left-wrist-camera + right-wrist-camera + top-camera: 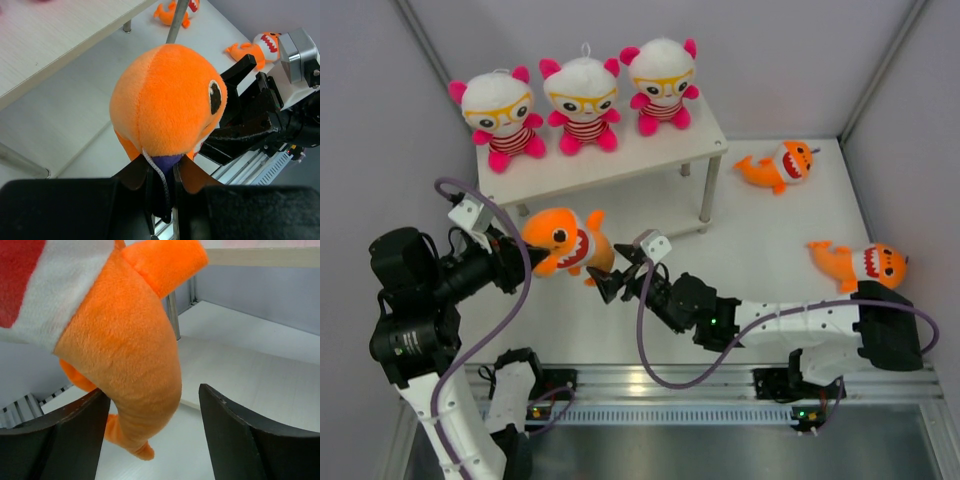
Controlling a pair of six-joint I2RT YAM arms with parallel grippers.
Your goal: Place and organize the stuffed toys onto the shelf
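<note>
Three white-headed bears (500, 115) (583, 100) (663, 82) sit in a row on top of the white shelf (620, 165). An orange shark (563, 240) hangs in the air in front of the shelf. My left gripper (532, 256) (162, 162) is shut on the purple tag and cord at the shark's (165, 100) head end. My right gripper (613, 272) (154, 390) is open, with the shark's tail (125, 340) hanging between its fingers and resting against the left one. A second shark (777, 165) and a third shark (860, 264) lie on the table to the right.
The shelf's metal leg (708, 195) stands just behind the right gripper. Grey walls close in the table on the left, back and right. The two grippers are close together just in front of the shelf, well behind the rail (650, 385).
</note>
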